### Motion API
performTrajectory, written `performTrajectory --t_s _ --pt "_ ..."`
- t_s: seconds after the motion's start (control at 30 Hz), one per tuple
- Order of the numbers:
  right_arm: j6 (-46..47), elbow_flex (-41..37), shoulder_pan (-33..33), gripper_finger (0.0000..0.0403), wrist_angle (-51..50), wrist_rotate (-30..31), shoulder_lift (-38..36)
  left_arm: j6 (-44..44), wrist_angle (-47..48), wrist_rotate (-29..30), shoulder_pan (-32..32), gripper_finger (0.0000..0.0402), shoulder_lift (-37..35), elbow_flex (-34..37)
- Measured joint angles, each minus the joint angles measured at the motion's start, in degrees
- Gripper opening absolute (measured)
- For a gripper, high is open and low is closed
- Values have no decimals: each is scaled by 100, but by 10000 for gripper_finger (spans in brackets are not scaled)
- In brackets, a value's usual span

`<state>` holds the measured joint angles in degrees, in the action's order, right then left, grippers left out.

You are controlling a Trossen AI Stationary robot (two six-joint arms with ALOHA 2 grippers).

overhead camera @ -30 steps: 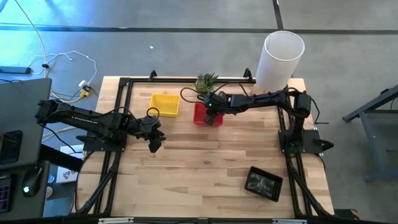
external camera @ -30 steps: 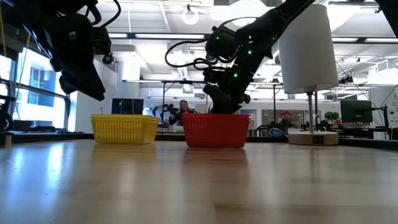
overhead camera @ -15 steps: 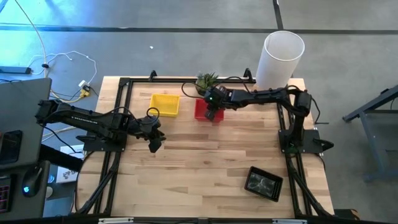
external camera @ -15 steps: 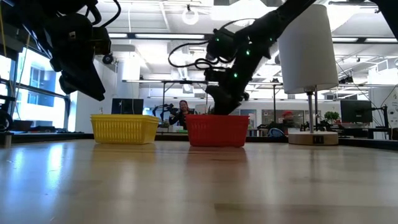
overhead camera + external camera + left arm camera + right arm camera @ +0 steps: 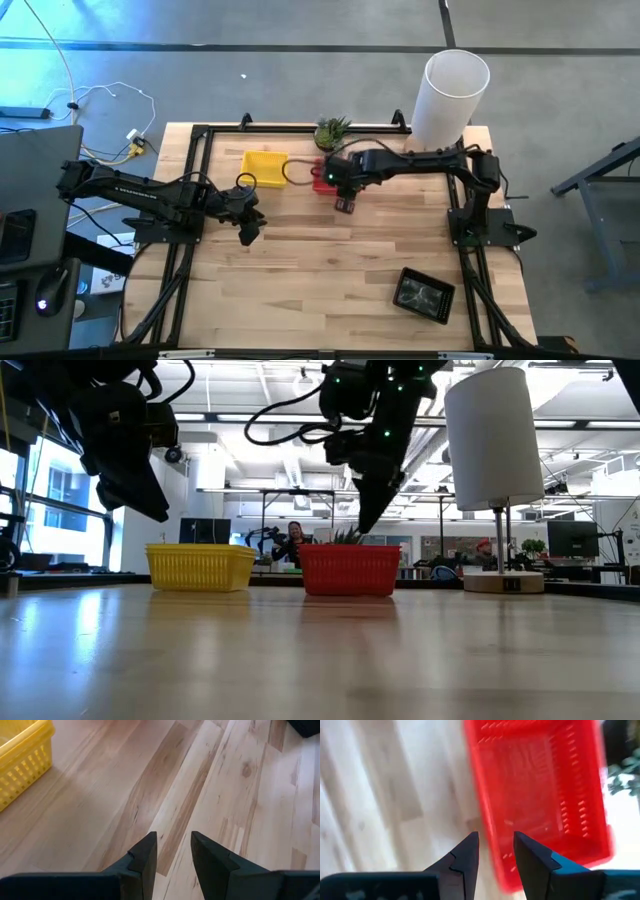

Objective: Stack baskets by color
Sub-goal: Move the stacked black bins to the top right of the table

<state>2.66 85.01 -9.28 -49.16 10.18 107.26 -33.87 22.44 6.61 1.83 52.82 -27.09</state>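
Observation:
A red basket [image 5: 320, 172] [image 5: 350, 570] [image 5: 540, 795] and a yellow basket [image 5: 265, 166] [image 5: 200, 567] [image 5: 20, 760] rest on their bottoms side by side near the table's far edge. A black basket [image 5: 424, 294] lies at the near right. My right gripper [image 5: 345, 205] [image 5: 362, 525] [image 5: 495, 850] hangs open above the red basket's near edge, pointing steeply down, with nothing between its fingers. My left gripper [image 5: 248, 230] [image 5: 174, 852] waits open over bare wood, on the near side of the yellow basket.
A tall white cylinder [image 5: 455, 95] [image 5: 495, 440] stands at the far right corner. A small green plant [image 5: 333, 130] sits just behind the red basket. Black frame rails [image 5: 190, 200] run along both sides. Bare wood [image 5: 320, 280] spreads across the table's middle and near part.
My right gripper has risen out of the red basket, drawn back toward the near edge and tipped to point more steeply down, still open. The red basket slid slightly toward the far edge at first, then stayed put.

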Motion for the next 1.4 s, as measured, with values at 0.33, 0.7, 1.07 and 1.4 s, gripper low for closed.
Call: performTrajectory --t_s 0.33,0.7,1.07,1.4 --pt "401 2 705 110 -1227 615 -89 -2 0 0 0 108 0 0" --pt "1035 4 1273 110 -2581 1646 -116 -43 0 -2 0 108 0 2" --pt "2123 -1004 1692 110 -3200 2107 -869 -43 0 -1 0 108 -2 2" --pt "4085 -2190 2293 110 -3249 863 -2757 -45 -13 50 0 108 0 2"
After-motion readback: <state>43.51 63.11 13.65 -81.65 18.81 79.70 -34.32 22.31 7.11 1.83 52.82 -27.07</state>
